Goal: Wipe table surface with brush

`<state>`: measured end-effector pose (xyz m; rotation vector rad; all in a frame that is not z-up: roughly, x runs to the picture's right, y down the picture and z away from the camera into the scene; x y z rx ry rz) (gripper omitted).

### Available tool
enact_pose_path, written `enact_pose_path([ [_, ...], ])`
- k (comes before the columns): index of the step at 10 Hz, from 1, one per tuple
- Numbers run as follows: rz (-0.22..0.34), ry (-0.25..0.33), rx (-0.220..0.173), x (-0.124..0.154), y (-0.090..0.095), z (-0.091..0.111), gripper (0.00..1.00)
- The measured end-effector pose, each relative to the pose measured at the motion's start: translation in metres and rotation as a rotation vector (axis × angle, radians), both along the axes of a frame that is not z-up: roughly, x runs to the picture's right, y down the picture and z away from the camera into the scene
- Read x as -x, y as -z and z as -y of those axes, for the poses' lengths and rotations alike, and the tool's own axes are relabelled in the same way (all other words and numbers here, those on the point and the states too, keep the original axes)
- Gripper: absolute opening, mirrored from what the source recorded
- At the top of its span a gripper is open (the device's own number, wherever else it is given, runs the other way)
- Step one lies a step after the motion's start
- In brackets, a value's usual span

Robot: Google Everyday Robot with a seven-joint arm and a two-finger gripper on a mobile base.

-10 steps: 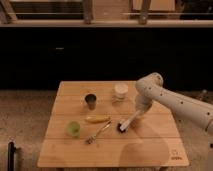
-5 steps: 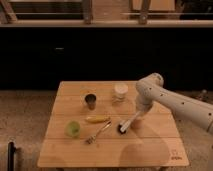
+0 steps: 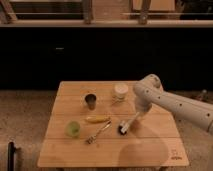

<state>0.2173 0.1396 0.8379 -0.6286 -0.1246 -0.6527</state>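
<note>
The table surface (image 3: pixel 150 145) is a light wooden top of long planks with a small dark logo (image 3: pixel 175 155) near its front right corner. The brush (image 3: pixel 127 125) has a dark round bristle head resting on the wood near the middle, with its pale handle rising up and to the right. My gripper (image 3: pixel 137 114) is at the end of the white arm (image 3: pixel 165 102) that reaches in from the right, right at the top of the brush handle.
A banana (image 3: pixel 97 119) lies left of the brush. A slim metallic fork-like utensil (image 3: pixel 98 133) lies in front of it. A green cup (image 3: pixel 73 128) stands at the left, a dark cup (image 3: pixel 90 101) further back, and a white container (image 3: pixel 120 91) near the far edge.
The brush head and the gripper have barely moved; the other objects have not moved.
</note>
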Motion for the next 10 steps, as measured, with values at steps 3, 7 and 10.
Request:
enact_pose_path([
  [3, 0.004, 0.008, 0.007, 0.002, 0.001, -0.004, 0.04],
  [7, -0.035, -0.007, 0.03, -0.023, 0.002, -0.014, 0.04],
  [10, -0.118, -0.037, 0.017, -0.063, 0.001, -0.011, 0.04],
])
